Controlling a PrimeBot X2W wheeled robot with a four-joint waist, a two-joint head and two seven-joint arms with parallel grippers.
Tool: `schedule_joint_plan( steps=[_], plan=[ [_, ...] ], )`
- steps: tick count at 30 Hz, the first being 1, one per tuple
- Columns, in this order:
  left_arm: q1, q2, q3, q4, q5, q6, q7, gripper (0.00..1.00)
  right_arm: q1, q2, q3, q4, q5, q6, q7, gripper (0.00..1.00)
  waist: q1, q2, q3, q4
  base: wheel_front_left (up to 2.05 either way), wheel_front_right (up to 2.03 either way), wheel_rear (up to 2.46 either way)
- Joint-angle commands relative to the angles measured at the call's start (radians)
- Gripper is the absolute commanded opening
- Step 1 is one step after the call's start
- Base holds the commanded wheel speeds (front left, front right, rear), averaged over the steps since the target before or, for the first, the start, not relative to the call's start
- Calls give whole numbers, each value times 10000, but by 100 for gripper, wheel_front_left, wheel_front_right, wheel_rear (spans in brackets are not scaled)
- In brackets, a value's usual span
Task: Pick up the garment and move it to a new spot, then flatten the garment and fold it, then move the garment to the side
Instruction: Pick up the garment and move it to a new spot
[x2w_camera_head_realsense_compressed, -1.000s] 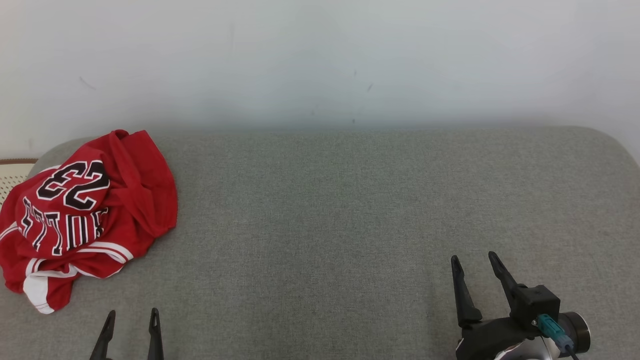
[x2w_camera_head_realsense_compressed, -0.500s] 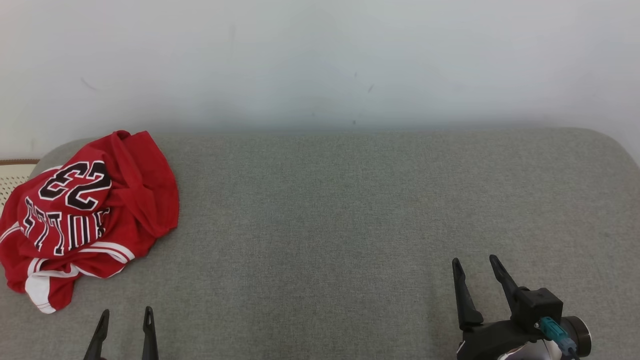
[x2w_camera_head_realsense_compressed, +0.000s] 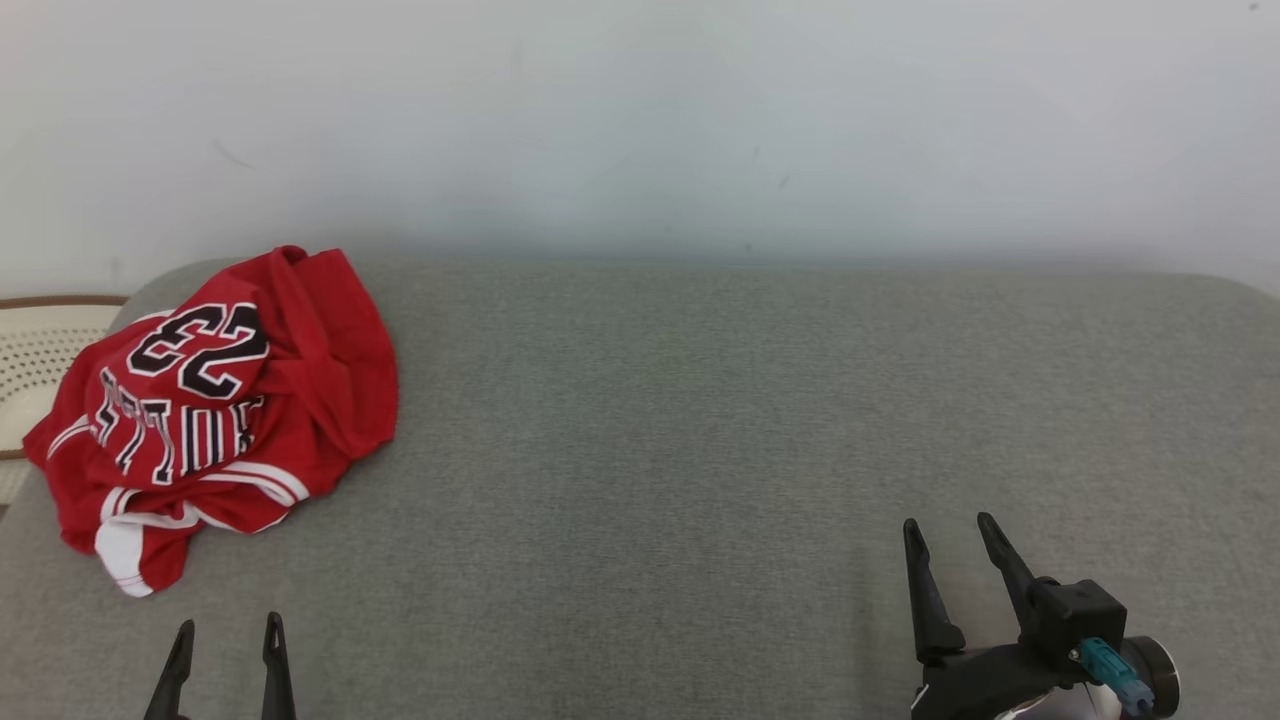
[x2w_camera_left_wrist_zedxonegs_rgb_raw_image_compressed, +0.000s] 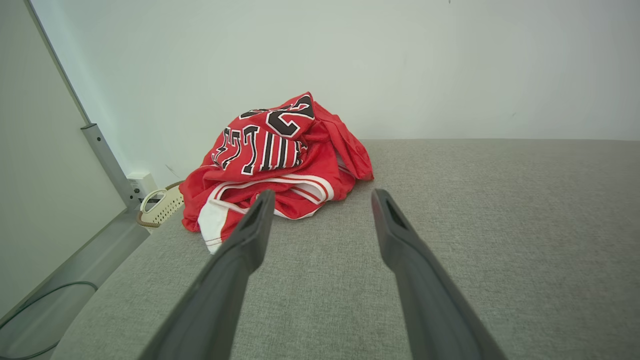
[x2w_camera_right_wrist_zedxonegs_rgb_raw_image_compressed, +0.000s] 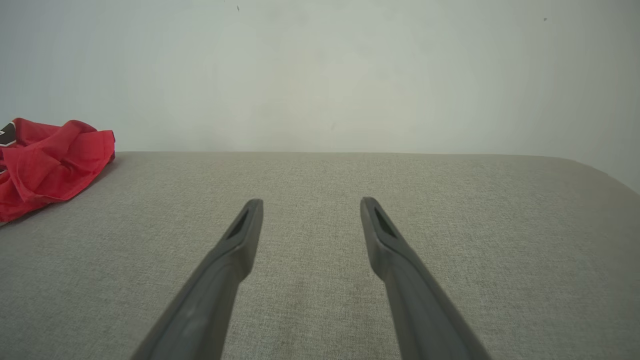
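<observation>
The garment (x2w_camera_head_realsense_compressed: 215, 410) is a red jersey with black-and-white lettering and the number 23, lying crumpled at the far left of the grey surface (x2w_camera_head_realsense_compressed: 700, 420). My left gripper (x2w_camera_head_realsense_compressed: 228, 628) is open near the bottom left, a short way in front of the jersey and apart from it. In the left wrist view the garment (x2w_camera_left_wrist_zedxonegs_rgb_raw_image_compressed: 280, 160) sits just beyond the open left gripper (x2w_camera_left_wrist_zedxonegs_rgb_raw_image_compressed: 320, 196). My right gripper (x2w_camera_head_realsense_compressed: 945, 522) is open at the lower right, far from the jersey. The right wrist view has the open right gripper (x2w_camera_right_wrist_zedxonegs_rgb_raw_image_compressed: 310, 201) over bare fabric and the garment (x2w_camera_right_wrist_zedxonegs_rgb_raw_image_compressed: 45, 165) at its left edge.
A pale wall (x2w_camera_head_realsense_compressed: 640, 120) runs behind the grey surface. A cream perforated basket (x2w_camera_head_realsense_compressed: 40, 345) stands off the surface's left end, beside the jersey. In the left wrist view a metal post (x2w_camera_left_wrist_zedxonegs_rgb_raw_image_compressed: 107, 165), a wall socket and a cable lie left of the surface.
The whole head view has shifted, so the jersey sits further right and higher in the picture: the camera moved. The left gripper sits further left in the view. Both grippers stay open.
</observation>
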Motion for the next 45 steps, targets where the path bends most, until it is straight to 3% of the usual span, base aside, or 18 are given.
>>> schedule_joint_plan(
  steps=[1, 16, 25, 36, 45],
  plan=[
    [-18, 70, 49, 25, -48, -18, -5, 100, 85, 9, 53, -8, 28, 7, -68, 100, 0, 0, -9, 233, 0, 0, 0],
    [140, 247, 2, -101, -132, 44, 80, 100, 214, 8, 236, 138, 219, 8, -243, 100, 0, 0, -190, 2272, 0, 0, 0],
    [237, 385, -17, -142, -120, 91, 178, 100, 252, 8, 405, 266, 392, 8, -314, 100, 0, 0, -328, 3155, 0, 0, 0],
    [168, 481, -53, -280, -14, 252, 105, 100, 232, 8, 638, 348, 503, 8, -400, 100, 0, 0, -360, 3902, 0, 0, 0],
    [93, 593, 28, -297, -55, 278, 13, 100, 142, 6, 802, 449, 535, 8, -445, 100, 0, 0, -345, 3944, 0, 0, 0]
  ],
)
